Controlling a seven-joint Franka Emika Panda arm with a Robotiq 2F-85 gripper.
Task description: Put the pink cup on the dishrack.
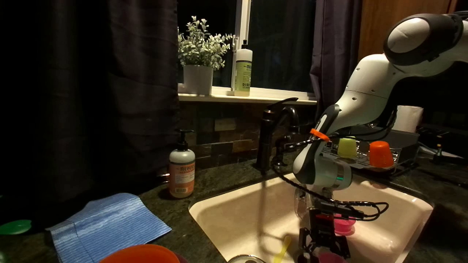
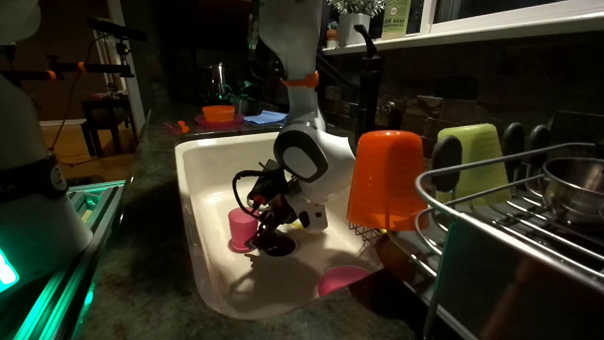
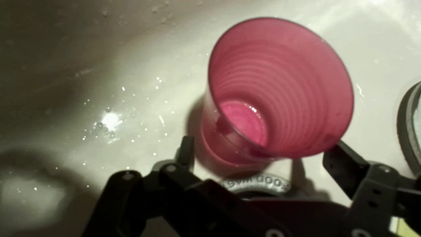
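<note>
- Nearest the work, the jaws are spread wide and grip nothing; in the wrist view one side stands left of the pink cup (image 3: 283, 89), the other close by its rim, and I can't tell whether that one touches.
- The cup stands upright, mouth up, on the bottom of the sink (image 1: 234, 208), just beside the drain (image 3: 260, 183).
- To my eye the approach is all but made; closing, lifting, carrying and setting down are all left.
- Farther along the sink sits a pink dish (image 2: 342, 278), not the piece wanted.
- Past that, on the counter (image 1: 215, 182), waits the dishrack (image 2: 524, 250), carrying an orange cup (image 2: 387, 179) and a green cup (image 2: 476, 160), both bottom up, plus a steel pot (image 2: 575, 203).
- The pink cup isn't among them, so I judge the delivery itself wholly undone.
</note>
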